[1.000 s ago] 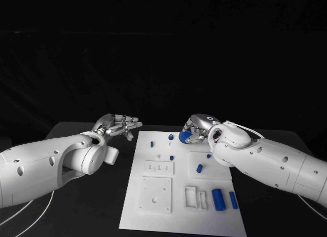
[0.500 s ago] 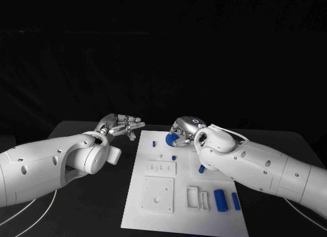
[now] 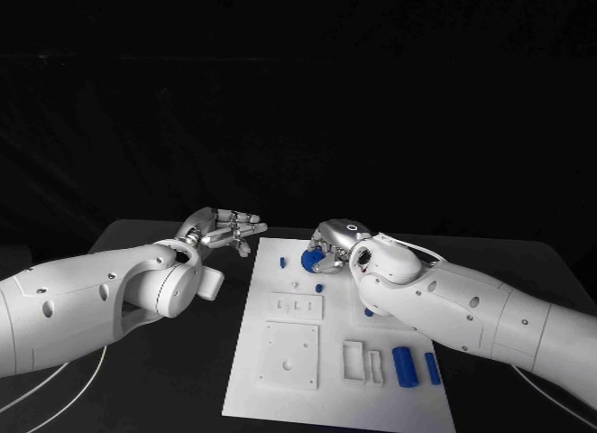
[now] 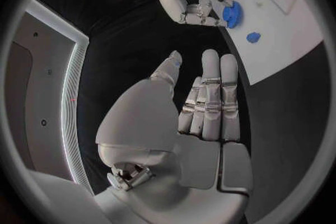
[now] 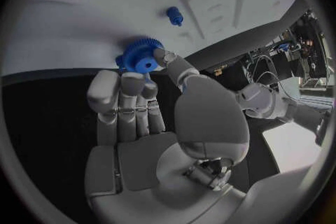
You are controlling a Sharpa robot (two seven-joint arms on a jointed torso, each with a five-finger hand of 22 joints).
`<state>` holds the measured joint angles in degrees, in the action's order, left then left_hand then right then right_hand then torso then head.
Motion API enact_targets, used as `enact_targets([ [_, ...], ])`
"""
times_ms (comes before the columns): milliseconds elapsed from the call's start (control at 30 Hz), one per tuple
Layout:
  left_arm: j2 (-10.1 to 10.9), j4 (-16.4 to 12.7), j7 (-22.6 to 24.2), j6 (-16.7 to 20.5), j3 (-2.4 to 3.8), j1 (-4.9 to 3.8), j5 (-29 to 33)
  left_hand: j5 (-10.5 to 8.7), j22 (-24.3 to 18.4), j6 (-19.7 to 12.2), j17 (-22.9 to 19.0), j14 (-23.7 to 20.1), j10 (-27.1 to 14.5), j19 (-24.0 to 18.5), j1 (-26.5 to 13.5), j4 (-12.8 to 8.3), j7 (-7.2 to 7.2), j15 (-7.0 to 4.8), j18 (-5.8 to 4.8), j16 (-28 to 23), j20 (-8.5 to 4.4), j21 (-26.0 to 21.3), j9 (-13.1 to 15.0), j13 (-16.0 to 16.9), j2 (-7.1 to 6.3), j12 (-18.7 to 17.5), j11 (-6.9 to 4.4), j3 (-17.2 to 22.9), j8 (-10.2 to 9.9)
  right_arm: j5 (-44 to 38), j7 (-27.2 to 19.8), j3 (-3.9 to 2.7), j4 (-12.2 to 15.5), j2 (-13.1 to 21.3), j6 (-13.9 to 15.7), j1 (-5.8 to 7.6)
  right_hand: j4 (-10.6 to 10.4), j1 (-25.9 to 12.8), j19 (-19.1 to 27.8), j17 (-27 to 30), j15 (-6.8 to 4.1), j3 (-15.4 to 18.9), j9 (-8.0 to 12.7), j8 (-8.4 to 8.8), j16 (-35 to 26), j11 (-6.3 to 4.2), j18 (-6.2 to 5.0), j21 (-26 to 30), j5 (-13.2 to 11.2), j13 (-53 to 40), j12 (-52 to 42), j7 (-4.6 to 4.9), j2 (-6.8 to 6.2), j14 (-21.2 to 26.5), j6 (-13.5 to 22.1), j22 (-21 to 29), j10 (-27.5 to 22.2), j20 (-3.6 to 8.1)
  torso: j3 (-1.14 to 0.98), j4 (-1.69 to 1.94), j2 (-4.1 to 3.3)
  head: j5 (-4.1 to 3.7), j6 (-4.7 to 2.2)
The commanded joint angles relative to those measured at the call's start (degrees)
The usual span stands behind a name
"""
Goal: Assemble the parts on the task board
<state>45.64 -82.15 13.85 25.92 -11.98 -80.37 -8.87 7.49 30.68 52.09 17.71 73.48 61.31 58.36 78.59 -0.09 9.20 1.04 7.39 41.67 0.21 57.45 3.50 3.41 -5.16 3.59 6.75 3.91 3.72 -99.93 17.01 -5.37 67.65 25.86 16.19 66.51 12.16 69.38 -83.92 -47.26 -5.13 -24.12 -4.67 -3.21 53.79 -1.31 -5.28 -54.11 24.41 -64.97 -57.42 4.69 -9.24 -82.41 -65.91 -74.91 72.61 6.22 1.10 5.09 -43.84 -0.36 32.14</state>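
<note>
The white task board (image 3: 298,383) lies in the middle of the black table. My right hand (image 3: 333,244) hovers over the board's far end and pinches a blue gear (image 3: 312,261) (image 5: 140,59) (image 4: 230,13) between thumb and fingers. A small blue peg (image 3: 283,262) (image 5: 173,14) (image 4: 253,37) stands in the board just left of the gear. Another blue peg (image 3: 319,288) stands nearer. Two blue cylinders (image 3: 403,365) lie at the board's near right. My left hand (image 3: 224,227) (image 4: 199,102) floats beside the board's far left corner, fingers straight and together, holding nothing.
The board carries raised white square plates (image 3: 289,355) and narrow white slots (image 3: 354,360) in its near half. The black table (image 3: 156,361) spreads on both sides of the board. My right forearm (image 3: 468,311) crosses over the board's right side.
My right hand has carried the blue gear leftward along the board's far end, toward the small peg. The left hand has hardly moved.
</note>
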Motion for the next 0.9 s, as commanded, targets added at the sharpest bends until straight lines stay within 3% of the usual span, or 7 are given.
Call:
enact_targets([
  [33, -0.2, 0.0, 0.2, -0.8, 0.04, -0.08, -0.2, 0.09, -0.1, -0.4, -0.1, 0.2, -0.5, -0.4, 0.3, -0.1, 0.15, 0.01, 0.84, 0.1, -0.13, 0.2, 0.0, 0.0, 0.06, -0.1, 0.06, 0.0, 0.2, -1.2, -0.4, 0.16, -0.6, -0.4, -0.3, -0.12, -0.2, -0.1, -3.3, 0.1, -0.32, 0.0, -0.3, -0.39, -0.3, -0.17, 0.56, -0.2, 0.3, 0.0, 0.1, 0.02, -0.17, 0.1, 0.4, -6.5, -0.2, 0.38, -0.08, -0.09, 0.05, 0.10, 0.06],
  [367, -0.5, 0.1, 0.2, -0.9, 0.04, -0.08, -0.2, 0.09, -0.1, -0.4, -0.1, 0.2, -0.5, -0.4, 0.3, -0.1, 0.15, 0.01, 0.84, 0.1, -0.13, 0.2, 0.0, 0.0, 0.06, -0.1, 0.06, 0.0, 0.2, -0.9, -1.0, 0.92, -1.9, -1.5, -0.5, -0.49, -0.7, -0.1, -3.3, 0.2, -0.24, 0.9, -0.1, -0.40, -0.5, -0.07, 0.45, 0.0, -0.1, 0.0, 0.3, 0.13, -0.23, 0.1, 1.0, -6.5, -0.2, 0.28, -0.05, -0.16, 0.05, 0.22, 0.06],
  [567, -0.6, 0.1, 0.1, -0.9, 0.04, -0.08, -0.2, 0.10, -0.3, -0.5, -0.1, 0.2, -0.5, -0.4, 0.2, 0.1, 0.17, 0.03, 0.84, 0.1, -0.12, 0.4, 0.0, 0.0, 0.02, -0.1, 0.07, 0.0, 0.2, -0.2, -1.4, 1.12, -2.5, -1.8, -0.4, -0.53, -2.1, 0.0, -3.3, 0.5, 0.07, 4.4, 0.6, -0.41, -0.8, 0.34, 0.24, 0.4, -4.7, 0.7, 1.0, 0.64, 0.10, 0.1, 3.3, -6.4, -0.6, -0.04, 0.01, -0.22, 0.06, 0.28, 0.12],
  [700, -0.6, 0.1, 0.1, -0.9, 0.04, -0.08, -0.2, 0.10, -0.3, -0.5, -0.1, 0.2, -0.5, -0.4, 0.2, 0.1, 0.17, 0.03, 0.84, 0.1, -0.12, 0.4, 0.0, 0.0, 0.02, -0.1, 0.07, 0.0, 0.2, 0.5, -1.4, 1.17, -3.0, -1.9, -0.8, -0.54, -4.9, 0.2, -3.4, 0.6, 0.34, 9.3, 0.7, -0.38, -1.0, 0.62, 0.06, 0.7, -8.1, 1.4, 1.6, 0.81, 0.52, 0.0, 4.7, -6.4, -0.9, -0.31, 0.02, -0.19, 0.07, 0.23, 0.13],
  [733, -0.6, 0.1, 0.1, -0.9, 0.04, -0.08, -0.2, 0.10, -0.3, -0.5, -0.1, 0.2, -0.5, -0.4, 0.2, 0.1, 0.17, 0.03, 0.84, 0.1, -0.12, 0.4, 0.0, 0.0, 0.02, -0.1, 0.07, 0.0, 0.2, 0.7, -1.4, 1.18, -3.1, -1.8, -1.0, -0.54, -6.8, 0.4, -3.4, 0.7, 0.37, 11.6, 0.6, -0.41, -1.1, 0.63, -0.04, 0.9, -8.8, 1.7, 1.7, 0.89, 0.99, 0.0, 4.8, -6.3, -1.0, -0.33, 0.02, -0.19, 0.07, 0.23, 0.13],
  [800, -0.5, 0.1, 0.1, -0.9, 0.04, -0.08, -0.2, 0.10, -0.3, -0.5, -0.1, 0.2, -0.5, -0.4, 0.2, 0.1, 0.17, 0.03, 0.84, 0.1, -0.12, 0.4, 0.0, 0.0, 0.02, -0.1, 0.07, 0.0, 0.2, 1.1, -1.3, 1.19, -3.1, -1.7, -1.2, -0.54, -8.1, 0.2, -3.4, 0.7, 0.43, 12.7, 0.6, -0.42, -1.1, 0.80, -0.04, 1.0, -10.8, 1.9, 1.9, 0.90, 0.81, 0.0, 5.3, -6.3, -1.2, -0.43, 0.03, -0.19, 0.07, 0.19, 0.08],
  [900, -0.5, 0.1, 0.1, -0.9, 0.04, -0.08, -0.2, 0.10, -0.3, -0.5, -0.1, 0.2, -0.5, -0.4, 0.2, 0.1, 0.17, 0.03, 0.84, 0.1, -0.12, 0.4, 0.0, 0.0, 0.02, -0.1, 0.07, 0.0, 0.2, 1.7, -1.1, 1.20, -3.1, -1.5, -1.2, -0.54, -12.7, -0.1, -3.5, 0.8, 0.50, 14.4, 0.6, -0.43, -1.1, 0.90, -0.12, 1.0, -12.7, 2.3, 1.9, 0.93, 0.34, 0.0, 5.6, -6.3, -1.3, -0.52, -0.02, -0.22, 0.08, 0.22, 0.11],
])
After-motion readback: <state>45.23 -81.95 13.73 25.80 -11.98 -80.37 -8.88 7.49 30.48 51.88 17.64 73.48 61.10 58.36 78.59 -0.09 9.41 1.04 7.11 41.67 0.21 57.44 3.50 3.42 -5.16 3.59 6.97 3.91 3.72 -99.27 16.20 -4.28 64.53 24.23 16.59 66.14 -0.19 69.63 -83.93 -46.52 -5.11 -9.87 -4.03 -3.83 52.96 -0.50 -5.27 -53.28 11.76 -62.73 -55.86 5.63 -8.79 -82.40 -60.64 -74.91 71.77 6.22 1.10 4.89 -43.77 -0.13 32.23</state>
